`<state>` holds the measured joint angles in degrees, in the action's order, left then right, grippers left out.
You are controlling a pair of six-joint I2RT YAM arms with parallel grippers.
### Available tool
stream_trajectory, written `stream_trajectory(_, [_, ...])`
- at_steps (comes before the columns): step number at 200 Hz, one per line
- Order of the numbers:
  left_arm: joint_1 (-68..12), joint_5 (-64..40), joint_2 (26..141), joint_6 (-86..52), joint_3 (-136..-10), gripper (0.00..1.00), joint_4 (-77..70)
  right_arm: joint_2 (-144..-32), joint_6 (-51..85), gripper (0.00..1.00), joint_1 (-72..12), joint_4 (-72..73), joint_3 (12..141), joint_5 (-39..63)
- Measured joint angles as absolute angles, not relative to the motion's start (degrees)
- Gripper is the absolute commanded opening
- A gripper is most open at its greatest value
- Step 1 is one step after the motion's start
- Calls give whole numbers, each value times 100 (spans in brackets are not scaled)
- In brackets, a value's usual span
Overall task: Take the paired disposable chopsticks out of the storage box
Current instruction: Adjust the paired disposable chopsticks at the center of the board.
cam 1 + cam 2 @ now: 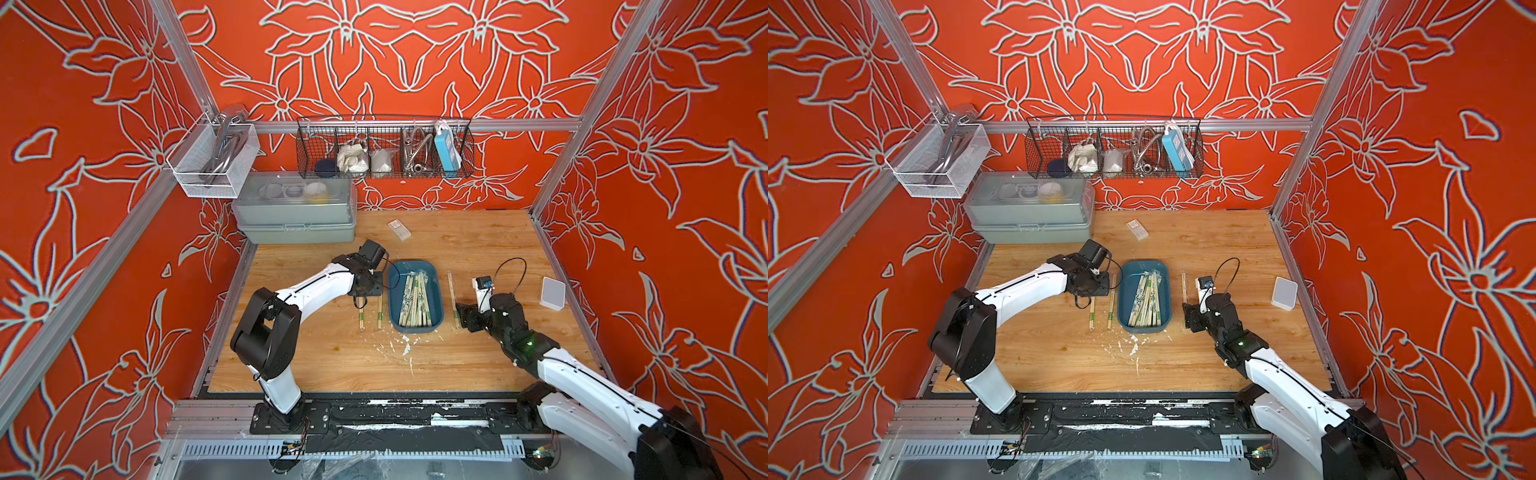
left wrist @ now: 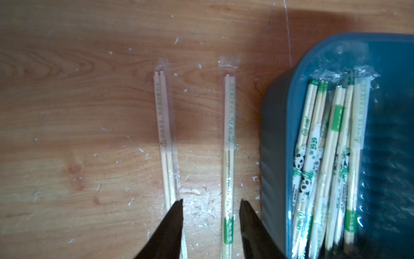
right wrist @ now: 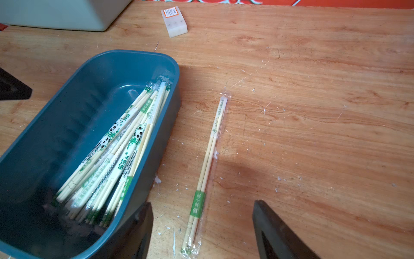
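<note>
Most paired disposable chopsticks are seen in the storage box at centre frame; three laid-out pairs are ranged alongside. Nothing is gripped: the left gripper is half-parted and the right gripper wide, seemingly to leave pairs free.

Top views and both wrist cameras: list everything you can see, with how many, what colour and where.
storage box: one, dark teal-blue, mid-table
boxed chopstick pairs: a bundle, number unclear, pale wood with green print, inside the storage box
loose chopstick pairs: three, pale with green bands; two on the table on the left arm's side of the box, one on the right arm's side
grey lidded case: one, grey, back left of the table
black wire basket: one, black, on the back rail
white mesh basket: one, white, on the left rail
small block: one, white with an orange label, back of the table
white box: one, white, right edge of the table
table: one, wood
left tool: one, black, open over a loose pair
right tool: one, black, open over the single pair
</note>
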<state>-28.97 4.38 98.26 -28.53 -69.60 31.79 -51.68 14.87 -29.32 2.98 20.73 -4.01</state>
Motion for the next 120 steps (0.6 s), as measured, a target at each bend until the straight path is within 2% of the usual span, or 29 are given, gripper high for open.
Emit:
stream_trajectory(89, [-3076, 327, 10919, -2906, -7332, 38, 3076, -5172, 1487, 75, -2932, 301, 2073, -401])
stream_trajectory(120, [-3076, 390, 11135, -2980, -7419, 30, 3068, -5168, 1487, 75, -2932, 298, 2073, -401])
